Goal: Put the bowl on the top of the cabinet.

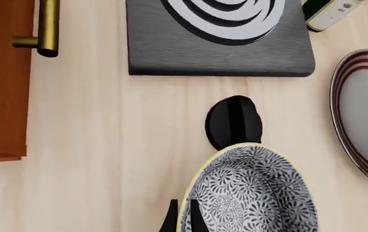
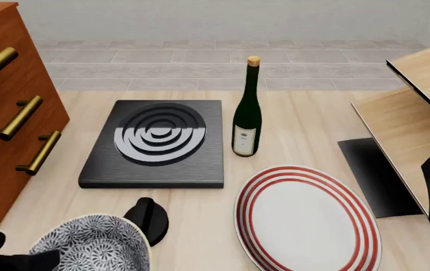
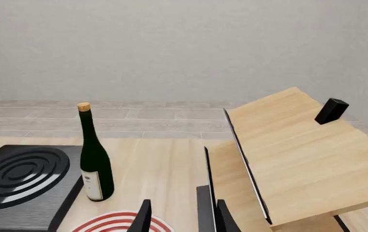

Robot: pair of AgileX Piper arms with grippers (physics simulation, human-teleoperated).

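The left wrist view shows the left fingers (image 1: 182, 215) pinching the bowl's (image 1: 251, 193) rim; right fingers (image 3: 180, 217) spread.

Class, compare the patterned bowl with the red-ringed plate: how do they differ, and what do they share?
The bowl is deep with a dense dark floral pattern; the plate is flat, white with red rings. The bowl is in the left gripper; the plate lies on the table. Both are round.
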